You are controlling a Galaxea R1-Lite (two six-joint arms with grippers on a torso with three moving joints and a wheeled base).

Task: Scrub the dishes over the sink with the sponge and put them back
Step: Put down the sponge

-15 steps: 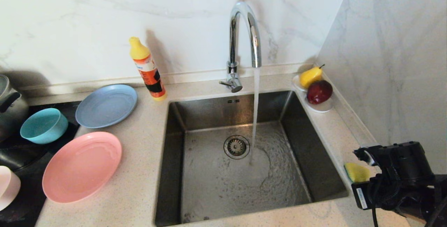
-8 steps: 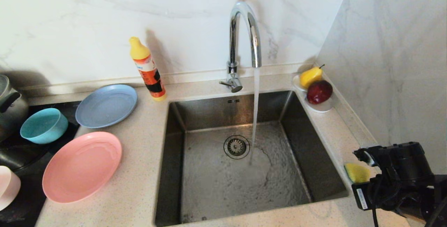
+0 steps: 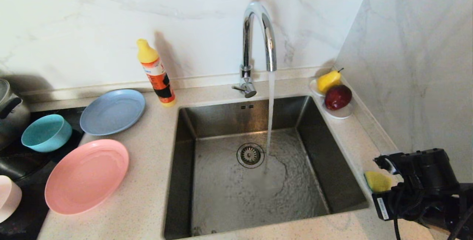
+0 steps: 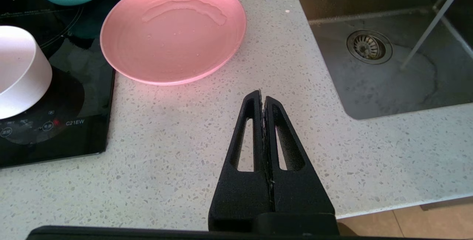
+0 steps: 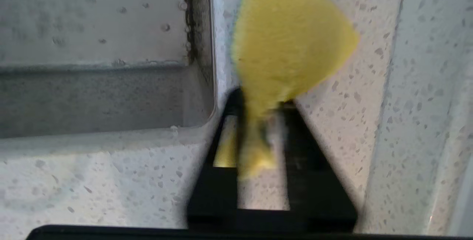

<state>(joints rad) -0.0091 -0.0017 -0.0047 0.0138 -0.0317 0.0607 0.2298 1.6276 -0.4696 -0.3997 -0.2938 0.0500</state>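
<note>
sponge [image 3: 377, 181]: we see it on the bench right of the sink [image 3: 255, 166], just beside the sink's right rim, near the front corner.
sponge handling: we judge it light, soft, squashy; probably wet, so it may slip or deform. Best pinched across the middle of its body, not a corner.
right gripper [image 5: 264, 122]: at the sponge, right of the sink. The fingers straddle one end of the sponge, which sits between them in the right wrist view. We can't tell whether they are pinching it or have just let go; that view is smeared.
left gripper [image 4: 263, 99]: parked over the bare bench left of the sink, near the salmon-pink plate [image 4: 173, 29]. Fingers pressed fully together, holding nothing.
dishes: all left of the sink. Salmon-pink plate nearest it at the front, grey-blue plate [image 3: 112, 111] behind that, teal bowl [image 3: 46, 132] further left on the black cooktop [image 4: 55, 122], pale pink dish [image 3: 8, 197] at the far left edge.
dish handling: we judge them light stiff plastic, slick when wet; take by the rim.
faucet [image 3: 258, 48]: water running into the sink.
step: we judge sponge pickup, no dish over the sink yet.
</note>
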